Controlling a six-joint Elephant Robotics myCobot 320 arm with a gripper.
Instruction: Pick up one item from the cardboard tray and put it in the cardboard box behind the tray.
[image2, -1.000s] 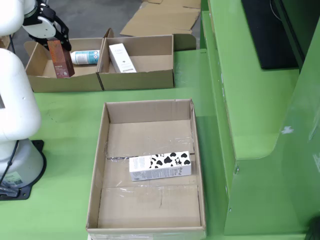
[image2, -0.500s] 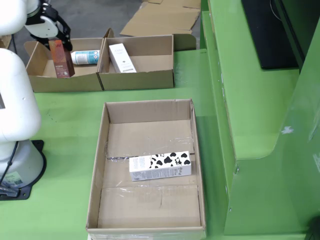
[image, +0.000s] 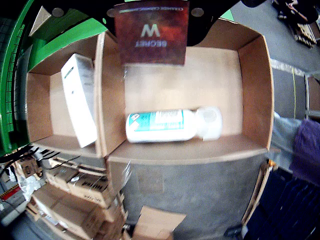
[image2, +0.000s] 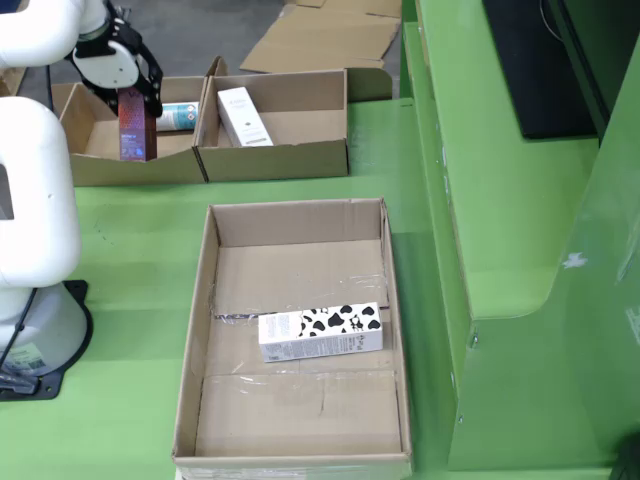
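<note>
Green table (image2: 140, 240), grey floor (image: 200, 190), stacked cartons (image: 65, 205), flattened cardboard (image2: 320, 40)

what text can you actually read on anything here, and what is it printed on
"W" and "SECRET", upside down in the wrist view, on the dark red box held in the gripper.
A smaller line near that box's top edge: too blurred to read.
Teal-labelled bottle: print blurred, unreadable.
White box: no legible text.
Cow-patterned carton: print too small to read.
</note>
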